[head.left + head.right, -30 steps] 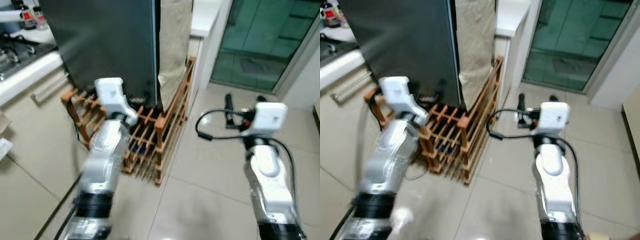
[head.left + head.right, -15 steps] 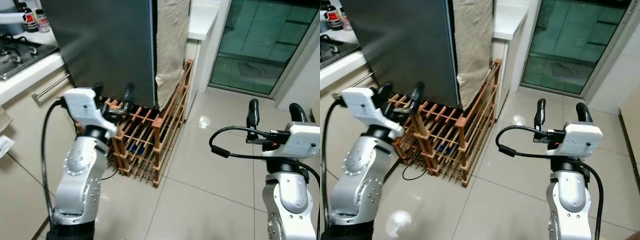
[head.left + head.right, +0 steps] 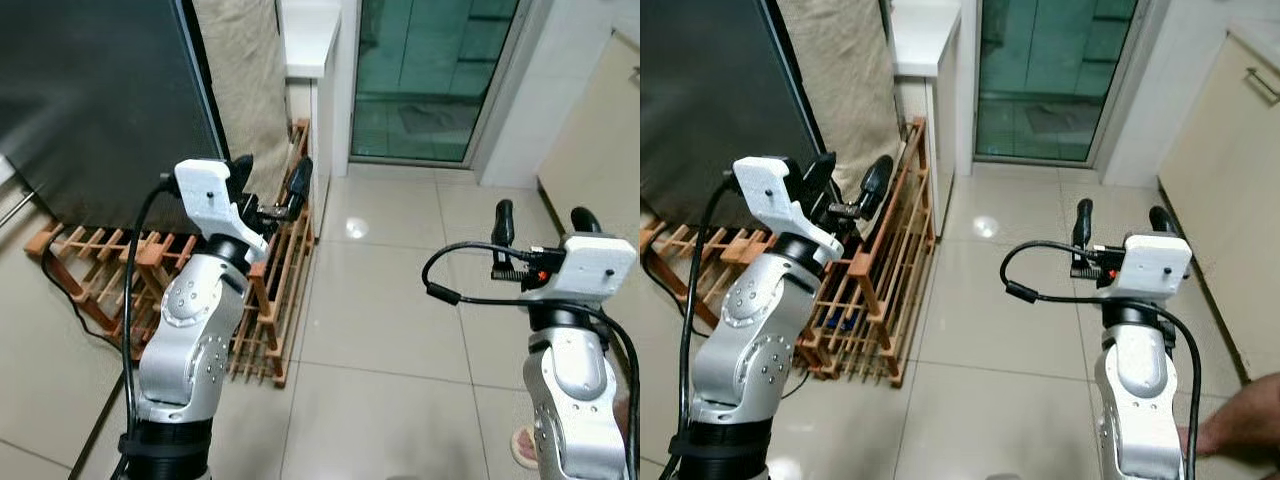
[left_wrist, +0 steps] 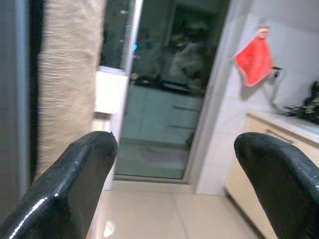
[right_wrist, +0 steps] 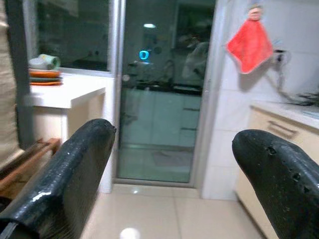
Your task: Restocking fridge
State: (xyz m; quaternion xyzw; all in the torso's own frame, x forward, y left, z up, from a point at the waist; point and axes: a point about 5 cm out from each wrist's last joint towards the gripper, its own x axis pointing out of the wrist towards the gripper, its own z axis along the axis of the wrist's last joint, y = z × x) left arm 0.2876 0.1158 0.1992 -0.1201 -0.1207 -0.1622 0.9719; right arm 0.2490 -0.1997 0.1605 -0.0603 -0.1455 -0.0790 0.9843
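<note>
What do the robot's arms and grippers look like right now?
Both arms are silver metal with rounded, bolted joint housings and black bands lower down. Each wrist carries a white boxy module. The left gripper and right gripper each have two long glossy black fingers. Black cables loop from each wrist.

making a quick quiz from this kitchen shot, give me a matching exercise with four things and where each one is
Things:
1. red cloth
2. wooden rack
3. glass door
4. left end effector

Places:
A. on the floor beside the dark fridge
B. hanging on the white wall
C. raised above the rack, fingers apart
D. straight ahead, at the end of the tiled floor

Pairs: 1-B, 2-A, 3-D, 4-C
</note>
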